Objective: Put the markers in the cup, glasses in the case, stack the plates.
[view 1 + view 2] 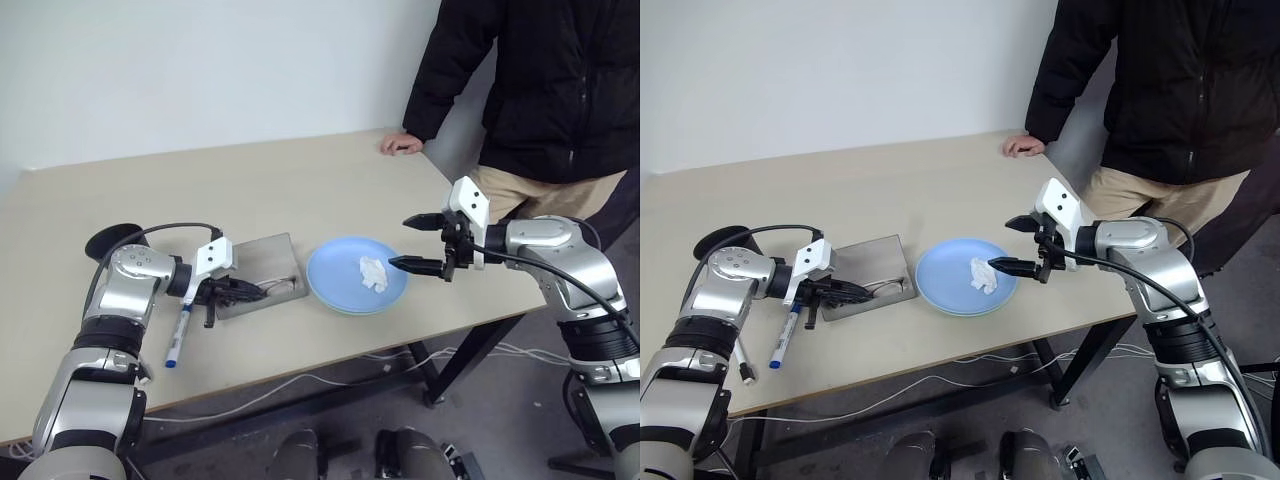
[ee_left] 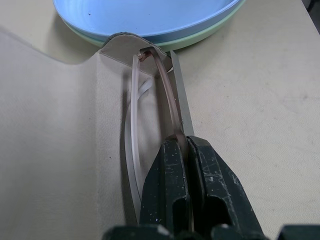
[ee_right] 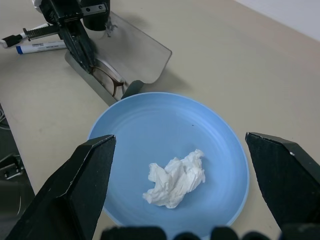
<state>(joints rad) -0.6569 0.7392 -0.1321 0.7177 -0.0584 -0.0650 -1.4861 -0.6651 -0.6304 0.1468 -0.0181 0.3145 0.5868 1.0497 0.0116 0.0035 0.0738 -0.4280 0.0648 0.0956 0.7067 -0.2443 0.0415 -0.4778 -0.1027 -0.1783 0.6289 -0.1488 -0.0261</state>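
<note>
Two plates (image 1: 340,290) stacked — blue on green, tissue (image 3: 175,177) on top.
My left gripper (image 2: 181,150) pinches the glasses (image 3: 112,82) at the case (image 1: 262,272); right gripper (image 1: 418,243) hangs wide apart.

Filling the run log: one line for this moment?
left claw: shut on glasses in case | right claw: open above plates

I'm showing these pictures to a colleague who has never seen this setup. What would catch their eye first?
Probably the light blue plate near the table's front edge, stacked on a mint green plate, with a crumpled white tissue lying in it. The right gripper hovers open beside it. To the plate's left, the left gripper is shut on the glasses at the open grey case, and a person stands at the far right corner.
</note>
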